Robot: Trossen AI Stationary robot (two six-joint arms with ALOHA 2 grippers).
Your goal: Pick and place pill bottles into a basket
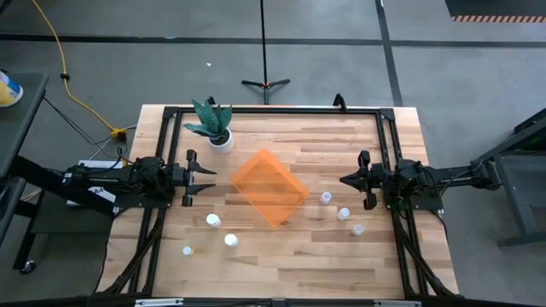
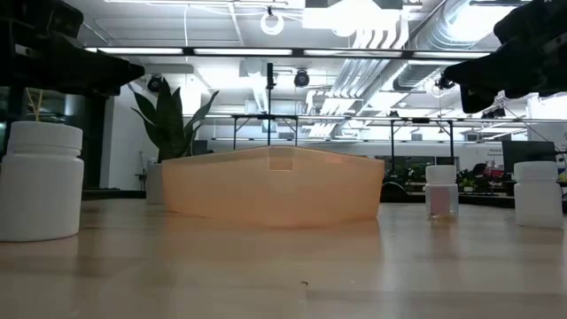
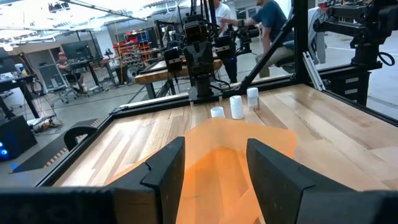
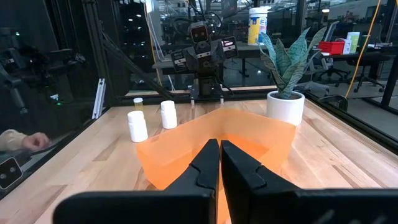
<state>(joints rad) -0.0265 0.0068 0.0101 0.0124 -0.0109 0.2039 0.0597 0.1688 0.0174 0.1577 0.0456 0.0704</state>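
Both grippers hover clear of the table: the left gripper (image 3: 211, 171) spread, the right gripper (image 4: 220, 165) pressed together, the basket (image 1: 270, 188) between them (empty). For a clean first pick, open right and descend over the nearest bottle (image 1: 326, 198).

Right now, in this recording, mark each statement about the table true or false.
1. The basket holds no pill bottles. True.
2. The left pincer is shut on a bottle. False: it is open and holds nothing.
3. Three pill bottles stand on the right arm's side of the basket. True.
4. The right pincer is wide open. False: its fingers are together.
5. The plant pot sits inside the basket. False: it stands apart on the table.
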